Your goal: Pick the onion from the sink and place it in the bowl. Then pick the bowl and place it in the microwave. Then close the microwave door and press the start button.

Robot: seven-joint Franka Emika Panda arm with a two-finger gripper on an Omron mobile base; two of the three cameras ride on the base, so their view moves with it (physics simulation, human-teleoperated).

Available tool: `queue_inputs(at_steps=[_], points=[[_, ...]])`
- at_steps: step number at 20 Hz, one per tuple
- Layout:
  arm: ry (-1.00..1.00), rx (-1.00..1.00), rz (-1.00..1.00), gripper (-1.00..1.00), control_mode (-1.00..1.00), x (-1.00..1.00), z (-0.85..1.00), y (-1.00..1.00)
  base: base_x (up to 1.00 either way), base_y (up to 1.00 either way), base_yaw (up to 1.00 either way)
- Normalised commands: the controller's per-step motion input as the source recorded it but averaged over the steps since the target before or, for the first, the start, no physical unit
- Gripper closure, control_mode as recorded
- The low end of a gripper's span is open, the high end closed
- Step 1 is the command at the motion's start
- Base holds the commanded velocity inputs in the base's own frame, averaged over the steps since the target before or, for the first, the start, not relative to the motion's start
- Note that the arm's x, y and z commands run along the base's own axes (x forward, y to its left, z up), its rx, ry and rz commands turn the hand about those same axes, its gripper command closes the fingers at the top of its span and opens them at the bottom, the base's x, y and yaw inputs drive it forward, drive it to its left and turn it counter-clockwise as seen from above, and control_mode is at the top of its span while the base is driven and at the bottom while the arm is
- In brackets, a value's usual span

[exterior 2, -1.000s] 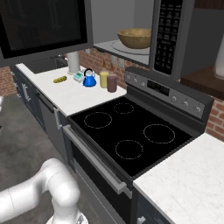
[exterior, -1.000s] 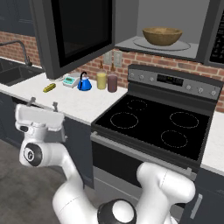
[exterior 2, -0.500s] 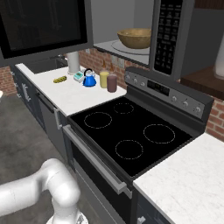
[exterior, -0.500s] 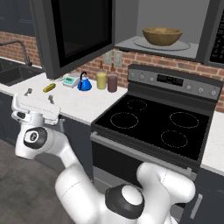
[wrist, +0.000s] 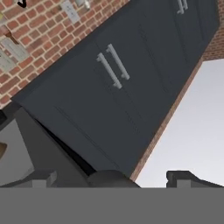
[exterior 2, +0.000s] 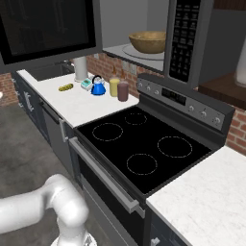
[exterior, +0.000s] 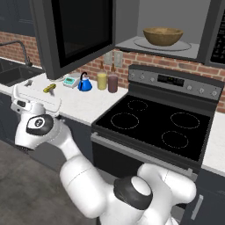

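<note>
Bowl [exterior: 163, 36] already inside microwave [exterior: 167, 46], up and right of wide-open, empty end effector [exterior: 36, 97] low by worktop [exterior: 83, 103]; microwave door [exterior: 72, 33] swung open between, hinge leftward.

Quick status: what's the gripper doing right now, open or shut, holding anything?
Gripper: open, fingers apart, nothing between them, aimed up at the dark wall cabinets.
</note>
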Motion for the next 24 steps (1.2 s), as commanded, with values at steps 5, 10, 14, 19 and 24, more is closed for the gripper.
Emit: queue_inputs(at_steps=[5, 10, 14, 19, 24], points=[[0.0, 0.0, 0.0, -1.0, -1.0, 0.0, 0.11, -0.37, 0.0, 0.0, 0.0], [0.0, 0.02, 0.0, -1.0, -1.0, 0.22, 0.0, -0.45, 0.0, 0.0, 0.0], [0.01, 0.0, 0.0, -1.0, -1.0, 0.38, 0.0, -0.05, 0.0, 0.0, 0.0], [0.0, 0.0, 0.0, -1.0, -1.0, 0.2, 0.0, 0.0, 0.0, 0.0, 0.0], [-0.05, 0.0, 0.0, -1.0, -1.0, -0.01, 0.05, -0.11, 0.0, 0.0, 0.0]])
